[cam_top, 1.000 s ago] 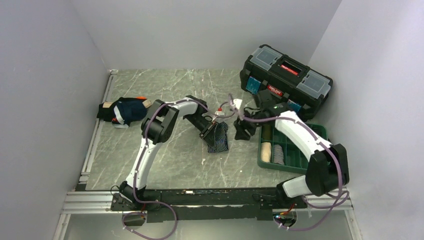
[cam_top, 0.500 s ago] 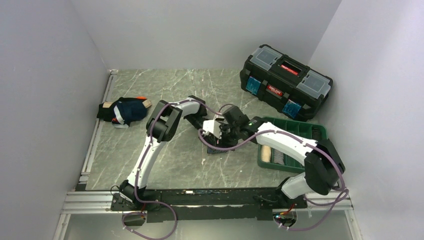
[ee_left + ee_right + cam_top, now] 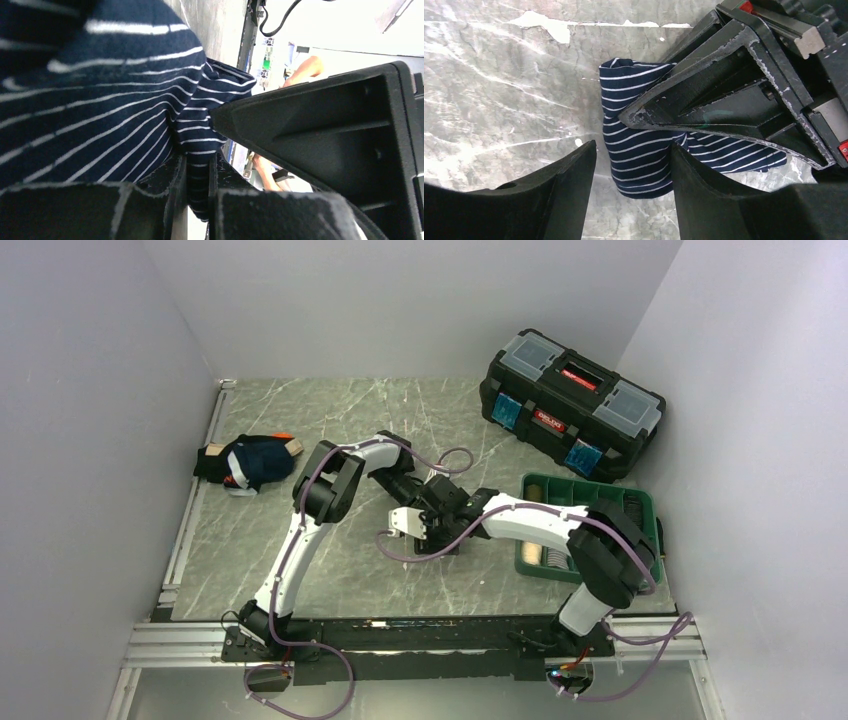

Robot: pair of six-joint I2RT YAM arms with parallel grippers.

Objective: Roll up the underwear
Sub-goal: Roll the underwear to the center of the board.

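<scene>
Underwear [image 3: 621,90], hidden from the overhead view, is bunched navy, white-striped; left gripper [image 3: 197,172] pinches it, right gripper [image 3: 631,150] stands spread.

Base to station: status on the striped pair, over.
Left gripper shut on striped underwear. Right gripper open, jaws either side of its folded end. Not yet rolled. Grippers crowd each other, tight quarters.

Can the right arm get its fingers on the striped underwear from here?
Probably yes. The right fingers stand open astride the free end of the striped underwear, with bare table to one side. The left fingers pinch the cloth right beside that spot, so room looks tight.
</scene>
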